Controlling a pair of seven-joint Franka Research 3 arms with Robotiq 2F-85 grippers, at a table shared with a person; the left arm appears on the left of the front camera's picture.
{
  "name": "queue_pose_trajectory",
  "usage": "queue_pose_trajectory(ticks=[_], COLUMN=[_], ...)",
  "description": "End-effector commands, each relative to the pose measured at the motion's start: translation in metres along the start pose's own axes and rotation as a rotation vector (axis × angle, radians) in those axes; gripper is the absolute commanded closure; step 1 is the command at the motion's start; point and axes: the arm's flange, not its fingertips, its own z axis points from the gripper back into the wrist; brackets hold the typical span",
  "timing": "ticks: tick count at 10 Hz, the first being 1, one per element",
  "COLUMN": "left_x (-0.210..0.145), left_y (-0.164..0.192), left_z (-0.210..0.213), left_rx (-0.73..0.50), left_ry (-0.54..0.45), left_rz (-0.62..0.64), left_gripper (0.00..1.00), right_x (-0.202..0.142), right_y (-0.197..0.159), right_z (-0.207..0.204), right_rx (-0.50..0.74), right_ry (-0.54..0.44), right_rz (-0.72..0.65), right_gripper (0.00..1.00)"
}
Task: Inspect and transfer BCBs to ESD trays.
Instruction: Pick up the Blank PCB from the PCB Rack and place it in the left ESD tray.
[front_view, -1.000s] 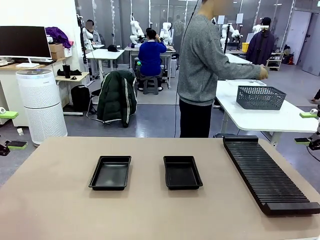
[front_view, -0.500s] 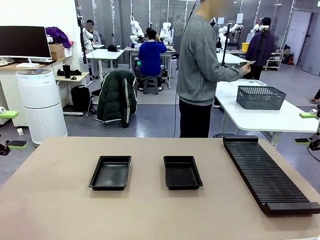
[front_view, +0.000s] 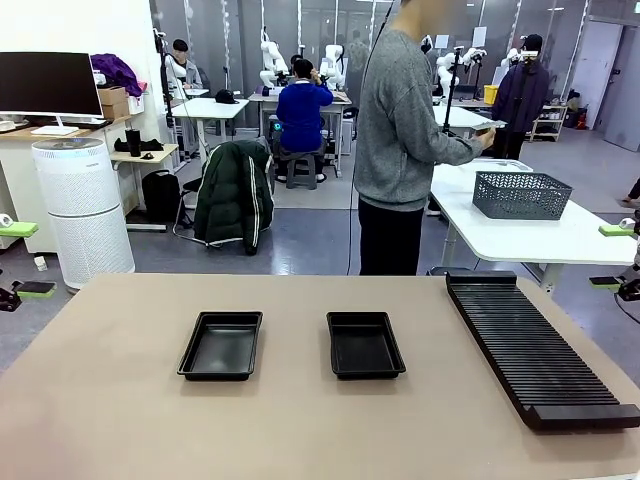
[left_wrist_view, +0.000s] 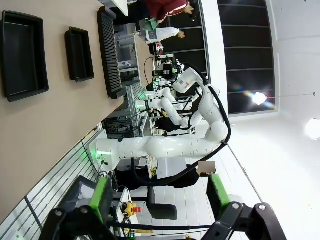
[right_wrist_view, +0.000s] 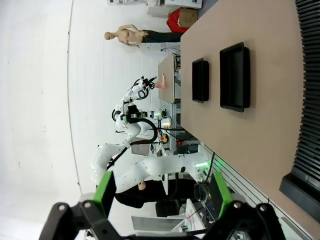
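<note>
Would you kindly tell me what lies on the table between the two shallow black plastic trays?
Nothing: in the front view, a bare strip of tan tabletop separates the left shallow black plastic tray from the right one.

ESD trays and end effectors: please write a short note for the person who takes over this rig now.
Left end effector: open, holding nothing.
Right end effector: open, holding nothing.
Left ESD tray and right ESD tray: empty, side by side on the table; slotted rack to their right.
Person holds something flat at the next table; cannot tell if a BCB.
Done: nothing transferred.
Left: all inspection and transfer.
</note>
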Motion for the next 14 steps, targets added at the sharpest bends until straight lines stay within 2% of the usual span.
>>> queue_pose_trajectory(ticks=[1,14], left_x=[-0.0009,-0.0009], left_y=[-0.0008,-0.0008], left_z=[0.0011,0.0011], left_rx=[0.003,0.003], left_ry=[0.001,0.001], left_rz=[-0.001,-0.001], left_gripper=[0.0,0.0], right_x=[-0.0005,-0.0005], right_y=[0.0007,0.0007], right_z=[-0.0006,-0.0006], right_rx=[0.001,0.001], right_ry=[0.001,0.001], right_rz=[0.009,0.009], right_gripper=[0.0,0.0])
